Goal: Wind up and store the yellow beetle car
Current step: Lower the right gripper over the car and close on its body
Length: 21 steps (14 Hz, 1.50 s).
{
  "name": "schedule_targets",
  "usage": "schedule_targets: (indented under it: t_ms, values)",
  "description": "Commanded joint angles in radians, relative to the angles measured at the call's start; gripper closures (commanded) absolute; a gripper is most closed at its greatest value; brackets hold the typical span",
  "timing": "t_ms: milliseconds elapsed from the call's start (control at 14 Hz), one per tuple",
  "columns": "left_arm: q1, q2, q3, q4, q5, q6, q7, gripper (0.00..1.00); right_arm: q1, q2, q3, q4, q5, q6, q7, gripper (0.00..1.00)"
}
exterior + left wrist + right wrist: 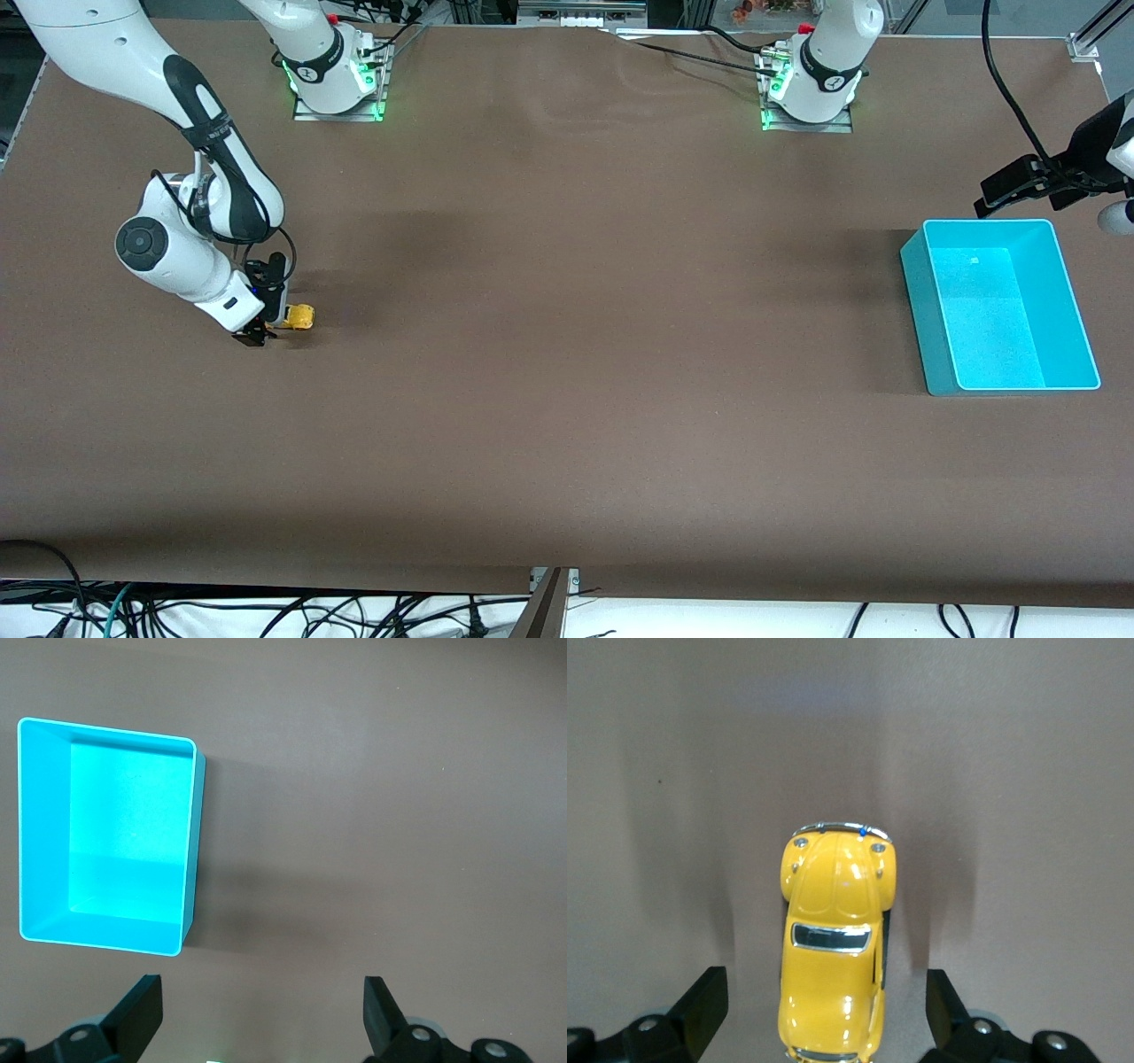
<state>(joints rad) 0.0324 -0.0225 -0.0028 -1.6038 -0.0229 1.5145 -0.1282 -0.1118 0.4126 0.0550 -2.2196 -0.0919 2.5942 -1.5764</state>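
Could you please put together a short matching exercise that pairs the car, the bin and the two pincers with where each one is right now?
Things:
1. yellow beetle car
2. turquoise bin
3. left pincer
4. right pincer

Places or states:
A. open, up in the air next to the bin
B. empty, at the left arm's end of the table
C. open, low at the table, straddling the car
D. on the table between open fingers

Pairs: 1-D, 2-B, 3-A, 4-C
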Motion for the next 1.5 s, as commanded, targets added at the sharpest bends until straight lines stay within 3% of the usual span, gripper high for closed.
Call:
schedule_targets:
  t_ms: [0, 356, 570, 1425]
  values:
    - [0.008, 0.01, -0.003, 0.025, -0.028, -0.019, 0.006, 0.0, 0.0, -0.034, 0.023, -0.002, 0.001, -0.009, -0.008, 0.02]
    - [0.008, 0.01, -0.003, 0.025, -0.028, -0.019, 0.006, 0.0, 0.0, -0.052, 0.028, 0.0, 0.001, -0.022, -0.007, 0.02]
    - [0.008, 0.01, -0.003, 0.025, -0.028, -0.017, 0.006, 0.0, 0.0, -0.075, 0.026, 0.0, 0.001, -0.062, -0.007, 0.12]
    - [0.007, 0.01, -0.003, 0.025, -0.028, -0.019, 0.006, 0.0, -0.005, -0.043, 0.026, -0.003, 0.001, -0.029, -0.016, 0.11]
